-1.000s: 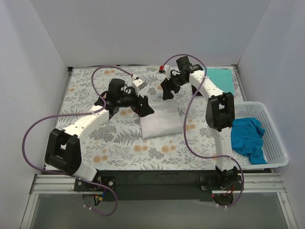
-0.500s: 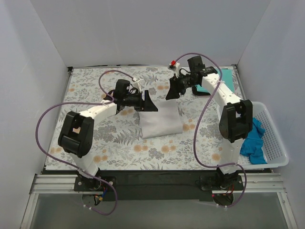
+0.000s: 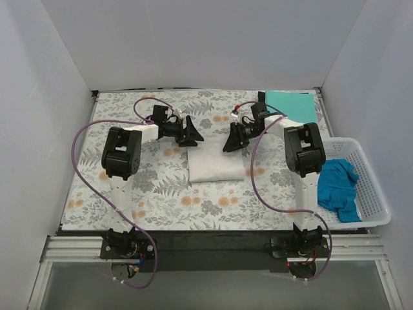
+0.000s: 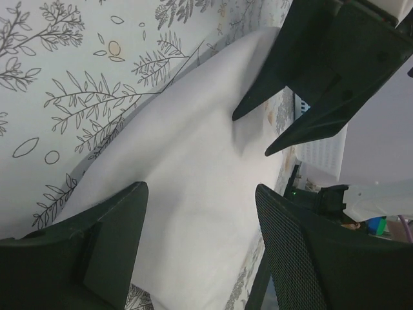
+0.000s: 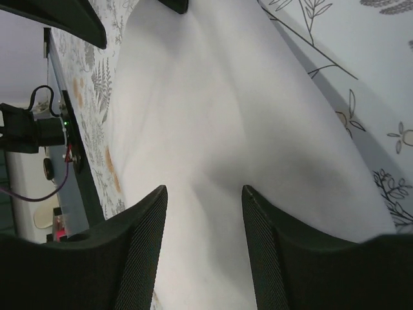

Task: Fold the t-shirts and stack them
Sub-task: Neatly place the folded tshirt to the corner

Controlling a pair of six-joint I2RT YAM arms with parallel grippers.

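Your left fingers (image 3: 191,133) and right fingers (image 3: 232,142) stood parted, gripping nothing; the folded white cloth t-shirt (image 3: 216,165) lay between and beneath both pairs. Closing there risked catching only the top layer and pulling the fold open.

No word, label, brand mark or number could be read anywhere in the three views. The white t-shirt (image 3: 216,161) was plain cloth, and so were the teal t-shirt (image 3: 290,103) and the bright blue t-shirt (image 3: 335,184). The table cloth (image 3: 161,187) carried only its printed leaves and flowers, and the white basket (image 3: 369,194) showed only its lattice. In the wrist views some small parts of the arms appeared at the picture edges, with a lit spot among them, but they were too small and blurred to tell whether anything was printed on them.
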